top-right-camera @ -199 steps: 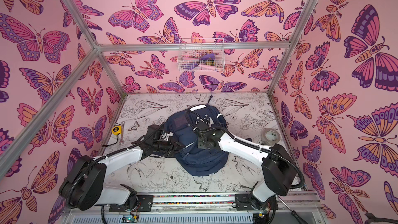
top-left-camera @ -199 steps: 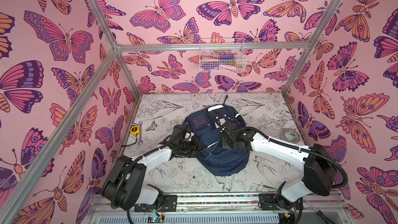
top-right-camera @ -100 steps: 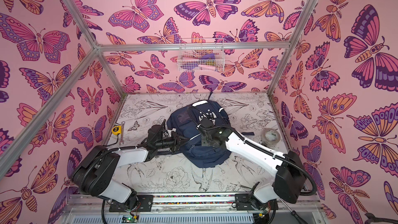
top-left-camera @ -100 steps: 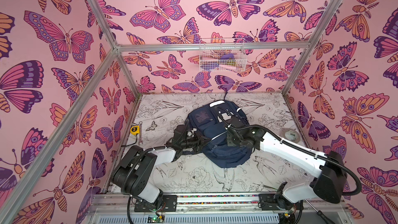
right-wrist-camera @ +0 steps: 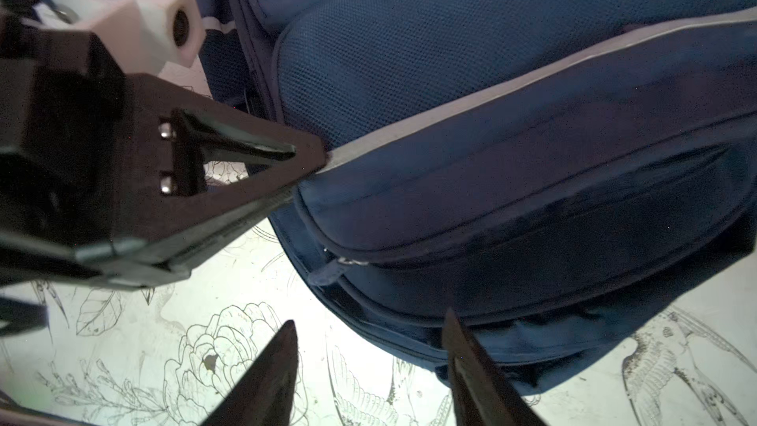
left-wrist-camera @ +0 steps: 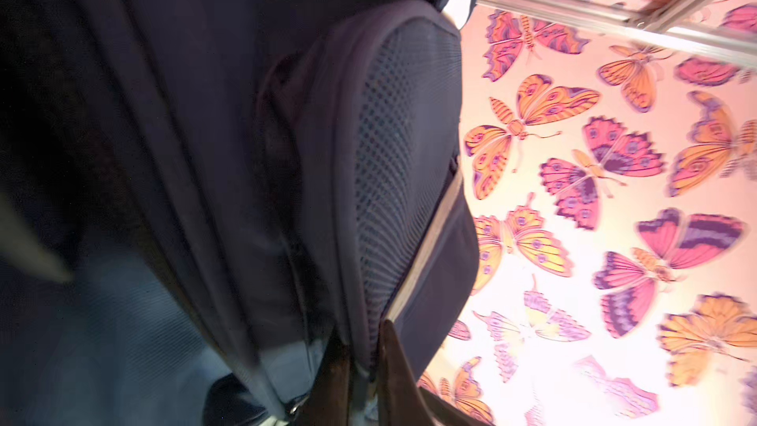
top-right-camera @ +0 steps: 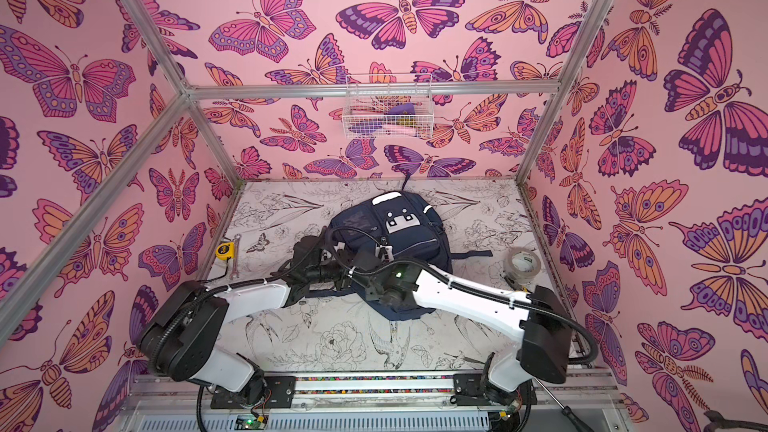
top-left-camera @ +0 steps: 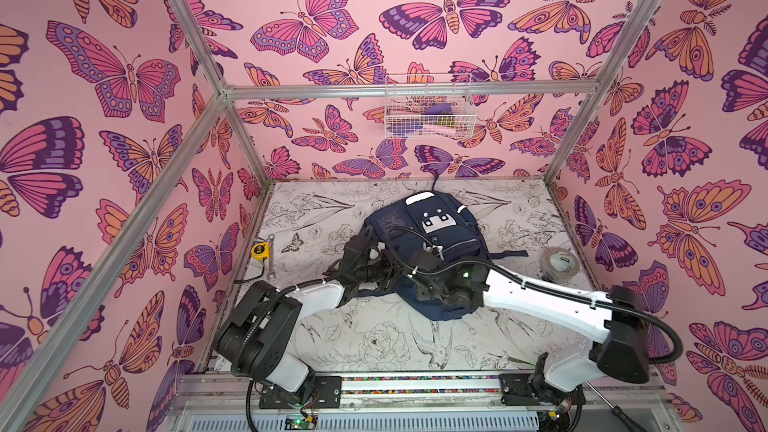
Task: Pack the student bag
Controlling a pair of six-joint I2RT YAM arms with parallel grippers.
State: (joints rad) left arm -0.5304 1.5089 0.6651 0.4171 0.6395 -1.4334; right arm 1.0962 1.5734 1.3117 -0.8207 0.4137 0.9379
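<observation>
The student bag (top-left-camera: 457,234) had slid a little toward the far wall since a second earlier, and its white patch with dark dots (top-left-camera: 435,219), partly hidden then, now faced up in both top views. The bag lay on the middle of the flower-printed counter (top-left-camera: 374,338), its carry loop (top-left-camera: 434,184) pointing at the far wall and one strap (top-left-camera: 509,254) trailing to the right. At the left edge of the counter a yellow tape measure (top-left-camera: 260,250) lay just beside a wrench (top-left-camera: 270,257). A roll of tape (top-left-camera: 559,264) sat near the right wall, and a wire basket (top-left-camera: 428,110) hung on the far wall, all well apart from the bag. Both arms crossed over the near half of the bag and hid it from above, and a black cable (top-left-camera: 409,231) arched over its left side. The left arm reached in low from the near left. The left pincer (top-left-camera: 390,271) was clenched on the bag's left side, where a pale stripe runs below the mesh pocket (left-wrist-camera: 393,149); the right wrist view showed its tip (right-wrist-camera: 311,157) pressed to that stripe. The right arm stretched in from the near right, forearm low over the counter. The right pincer (right-wrist-camera: 370,321) stood released at the bag's near edge, its fingers (right-wrist-camera: 282,354) apart and gripping nothing.
</observation>
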